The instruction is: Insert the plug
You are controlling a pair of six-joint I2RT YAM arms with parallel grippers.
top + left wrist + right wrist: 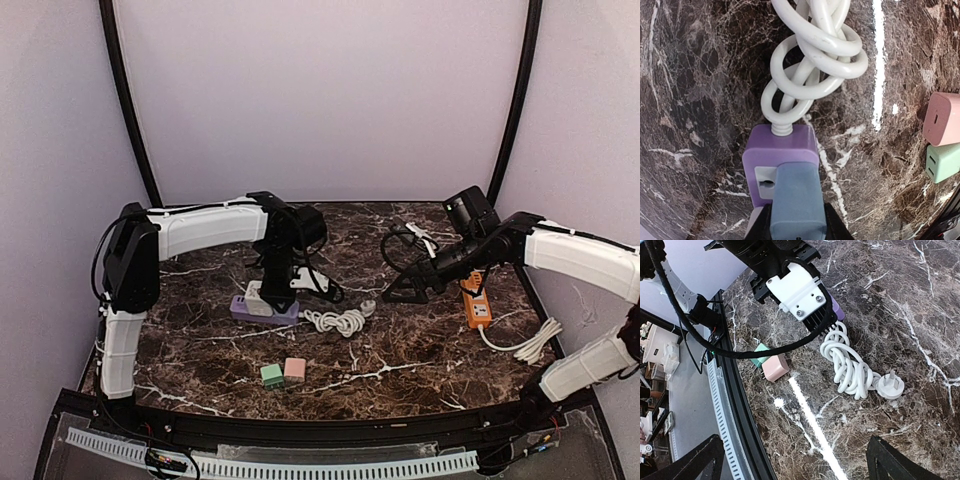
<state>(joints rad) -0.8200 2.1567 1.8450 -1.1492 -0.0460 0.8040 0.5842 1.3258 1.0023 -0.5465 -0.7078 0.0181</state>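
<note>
My left gripper (263, 296) is shut on a blue-grey plug (795, 197) and holds it down on the purple power strip (781, 145), covering part of the strip's white socket face (763, 179). Whether the prongs are in the slots is hidden. The strip (268, 310) lies left of centre on the table. Its white cable (812, 55) is coiled beside it and ends in a white plug (888, 386). My right gripper (412, 288) hovers open and empty right of centre, its fingers (902, 462) spread wide over bare marble.
A green plug (271, 375) and a pink plug (294, 369) lie near the front edge. An orange power strip (475, 300) with a white cable (530, 347) lies at the right. Purple walls enclose the marble table.
</note>
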